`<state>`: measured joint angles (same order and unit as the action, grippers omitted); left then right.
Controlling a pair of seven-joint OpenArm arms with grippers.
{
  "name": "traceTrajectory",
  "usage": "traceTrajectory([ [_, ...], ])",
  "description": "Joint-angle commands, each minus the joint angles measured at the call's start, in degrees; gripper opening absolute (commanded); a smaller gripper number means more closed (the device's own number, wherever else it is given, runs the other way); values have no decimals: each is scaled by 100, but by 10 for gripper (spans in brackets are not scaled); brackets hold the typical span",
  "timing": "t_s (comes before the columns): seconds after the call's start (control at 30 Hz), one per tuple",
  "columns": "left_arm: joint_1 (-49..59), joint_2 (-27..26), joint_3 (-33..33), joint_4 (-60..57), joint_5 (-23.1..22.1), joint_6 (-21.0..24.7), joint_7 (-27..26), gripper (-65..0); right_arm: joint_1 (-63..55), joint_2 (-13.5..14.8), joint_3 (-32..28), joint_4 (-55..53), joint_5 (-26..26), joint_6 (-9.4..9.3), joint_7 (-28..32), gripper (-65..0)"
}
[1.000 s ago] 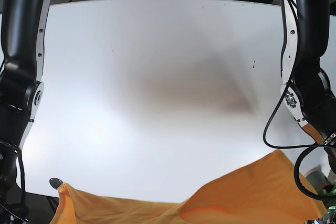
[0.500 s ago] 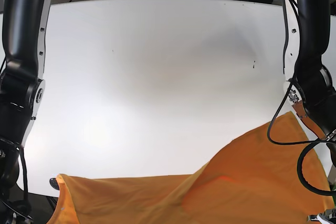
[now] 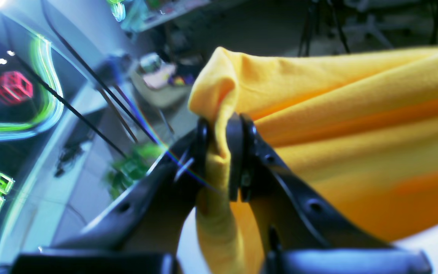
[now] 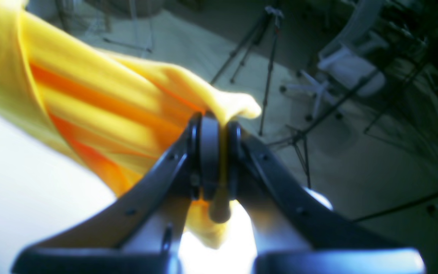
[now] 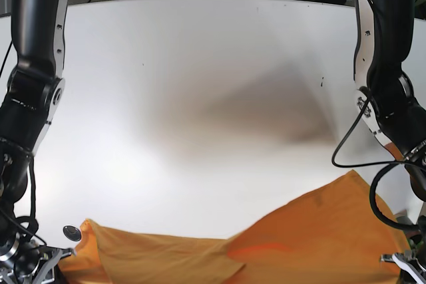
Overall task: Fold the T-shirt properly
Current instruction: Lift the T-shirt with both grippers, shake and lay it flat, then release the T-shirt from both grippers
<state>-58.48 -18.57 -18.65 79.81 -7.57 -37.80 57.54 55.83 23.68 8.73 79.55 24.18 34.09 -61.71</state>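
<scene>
Orange cotton, the T-shirt [image 5: 279,247] sags across the near edge of the white table [image 5: 200,84], from about 7 o'clock to 4 o'clock in the base view, higher at its 4 o'clock end. The left tool [image 3: 219,152] pinches a bunched fold of it; the right tool [image 4: 219,152] is pressed together on another edge.

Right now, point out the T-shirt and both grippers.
T-shirt [image 5: 313,237]: base view, on the raised orange fabric at lower right.
left gripper [image 3: 219,152]: left wrist view, between the fingertips pinching fabric.
right gripper [image 4: 219,152]: right wrist view, between the fingertips clamping fabric.
</scene>
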Motion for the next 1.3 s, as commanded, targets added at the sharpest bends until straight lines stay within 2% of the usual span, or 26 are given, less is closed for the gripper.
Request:
traceTrajectory([
  [0.0,68,-91,-20,410,138,75,-70,-650,-155,71,169,410,-137,-55,48,-629],
  [0.07,437,-73,-11,630,138,66,-70,-650,-630,45,371,630,-137,-55,48,-629],
  [0.4,2793,50,-73,2063,129,66,-70,-650,-2906,-518,1224,1658,-137,-55,57,-629],
  [0.53,3742,200,-416,2485,129,-57,-88,-650,-3724,-764,1443,1948,-137,-55,83,-629],
  [0.6,4094,331,-592,2599,138,-220,-70,-650,-4040,-896,1505,2063,-137,-55,83,-629],
  [0.77,4991,393,-961,2757,138,-220,-70,-650,-4849,-1151,1672,2467,-137,-46,83,-629],
  [0.9,5501,393,-1163,2775,138,-220,-88,-650,-5403,-1221,1716,2766,-137,-46,75,-629],
  [1.0,5879,384,-1321,2757,138,-220,-97,-650,-5825,-1379,1733,2951,-137,-46,75,-628],
  [1.17,6345,358,-1365,2749,173,-220,-97,-650,-6353,-1406,1733,3012,-128,-46,75,-626],
  [1.27,6529,358,-1365,2749,173,-220,-105,-650,-6581,-1493,1742,2995,56,-46,75,-626],
])
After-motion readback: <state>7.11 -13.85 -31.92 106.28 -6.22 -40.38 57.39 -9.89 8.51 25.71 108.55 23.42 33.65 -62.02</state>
